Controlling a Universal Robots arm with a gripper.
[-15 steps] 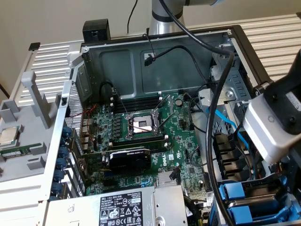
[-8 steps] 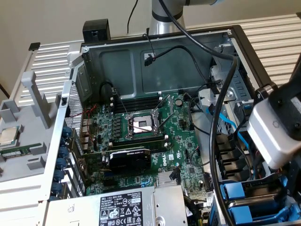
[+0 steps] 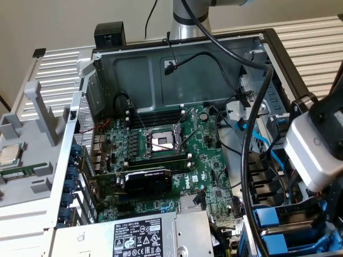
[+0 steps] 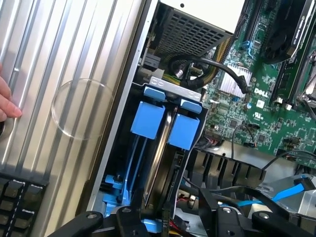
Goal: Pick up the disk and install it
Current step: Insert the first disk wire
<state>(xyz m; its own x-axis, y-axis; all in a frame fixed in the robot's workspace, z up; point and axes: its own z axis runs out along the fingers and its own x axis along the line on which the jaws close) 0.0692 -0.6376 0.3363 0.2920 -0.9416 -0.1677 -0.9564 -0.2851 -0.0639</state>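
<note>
**Black gripper above the drive bay**

Black-linked, the gripper (image 4: pixel 163 224) hangs right above the drive bay at the side of the open computer case (image 3: pixel 134 69). It clasps nothing and stands open. Directly beneath it the disk (image 4: pixel 158 165) stands on edge inside the bay. It is clipped in its blue frame (image 4: pixel 148 120), whose two tabs flank the silver rim. Just beside the bay lies the green motherboard (image 4: pixel 256 103), and black cables (image 4: pixel 207 64) loop past the meshed power supply (image 4: pixel 197 27). Outside the case wall, on the ribbed metal surface (image 4: pixel 59 44), rest a clear round piece (image 4: pixel 81 108) and a black keyboard (image 4: pixel 19 197). A person's hand (image 4: pixel 6 101) is at that surface too.
</note>
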